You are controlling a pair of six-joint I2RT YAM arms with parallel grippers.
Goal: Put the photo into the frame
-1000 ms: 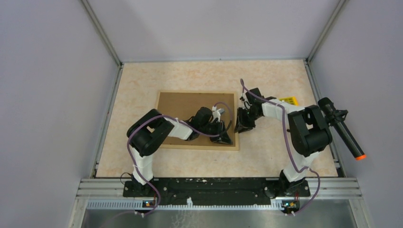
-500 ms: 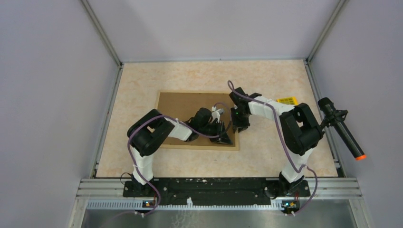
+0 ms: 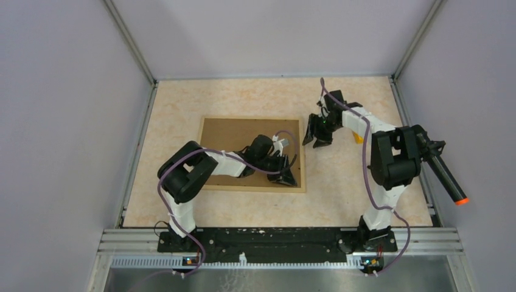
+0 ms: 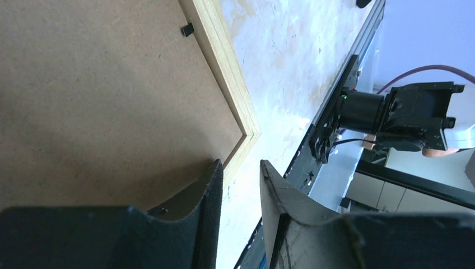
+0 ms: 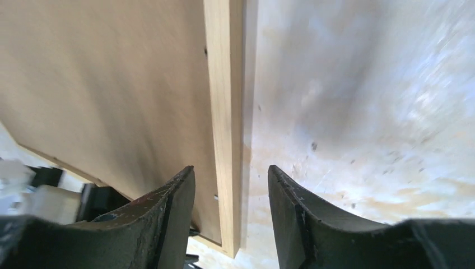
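Observation:
The frame [image 3: 240, 131] lies back up on the table, brown board showing inside a light wood rim. My left gripper [image 3: 286, 176] hovers at its near right corner. In the left wrist view the left gripper [image 4: 241, 163] stands a little open with nothing between the fingers, and the frame's corner [image 4: 246, 134] sits just beyond them. My right gripper [image 3: 317, 135] is over the frame's right edge, towards the far corner. Seen from the right wrist, the right gripper [image 5: 231, 168] is open above the wood rail [image 5: 224, 84], gripping nothing. The photo is out of view.
A black cylinder with an orange tip [image 3: 443, 174] sticks out at the right wall. A small yellow item [image 3: 358, 139] peeks from under the right arm. Grey walls close the table on three sides; the arm bases' rail [image 3: 274, 237] runs along the near edge.
The right arm swung away from me along the frame's right edge, and its jaws opened wider. The left gripper's jaws parted slightly at the near right corner.

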